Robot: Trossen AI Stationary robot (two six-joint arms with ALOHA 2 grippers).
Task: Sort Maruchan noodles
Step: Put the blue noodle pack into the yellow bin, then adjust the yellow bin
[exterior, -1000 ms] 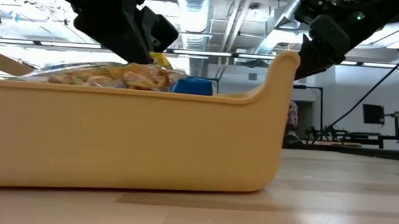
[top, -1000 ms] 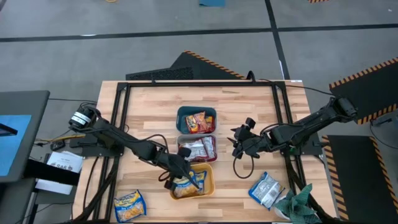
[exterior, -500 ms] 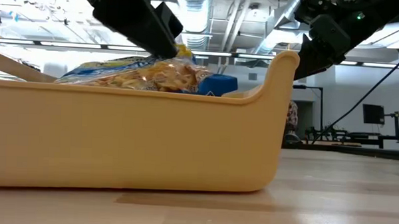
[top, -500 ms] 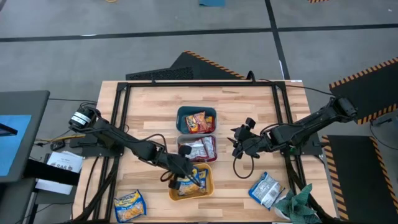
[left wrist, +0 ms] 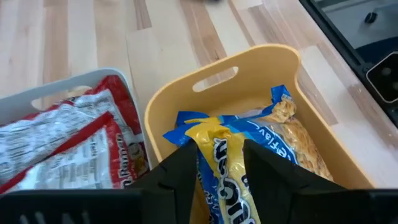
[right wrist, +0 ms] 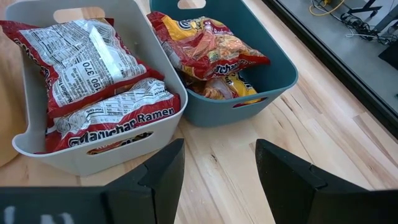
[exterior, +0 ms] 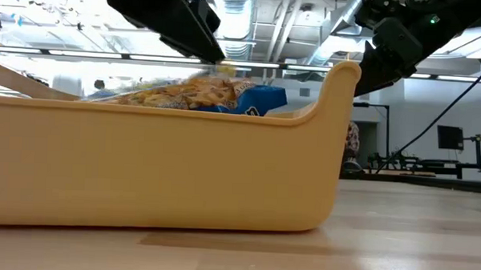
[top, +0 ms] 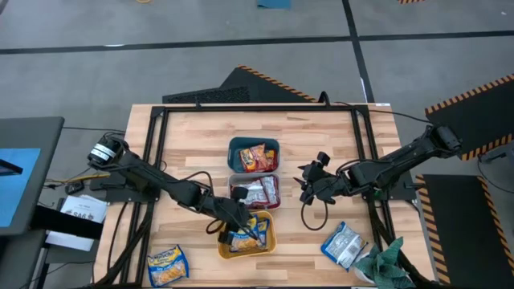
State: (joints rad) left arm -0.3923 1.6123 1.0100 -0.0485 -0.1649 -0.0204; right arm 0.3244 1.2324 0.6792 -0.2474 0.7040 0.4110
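Both arms are dark, near-black jointed limbs of slim tubular links with bulkier joint housings. The left arm (top: 152, 181) carries a silvery round fitting near its base. Black cables loop beside the right arm (top: 385, 168). Each wrist ends in two matte black, angular fingers (right wrist: 283, 168).

The whole table (top: 321, 144) is seen from straight above in the high view. The low view is taken at table height, very close to the orange bin (exterior: 159, 164), looking across into the room. The same orange bin (left wrist: 249, 81) is seen close from above in the left wrist view. The white bin (right wrist: 93, 149) and teal bin (right wrist: 273, 81) are shown close by the right wrist view.
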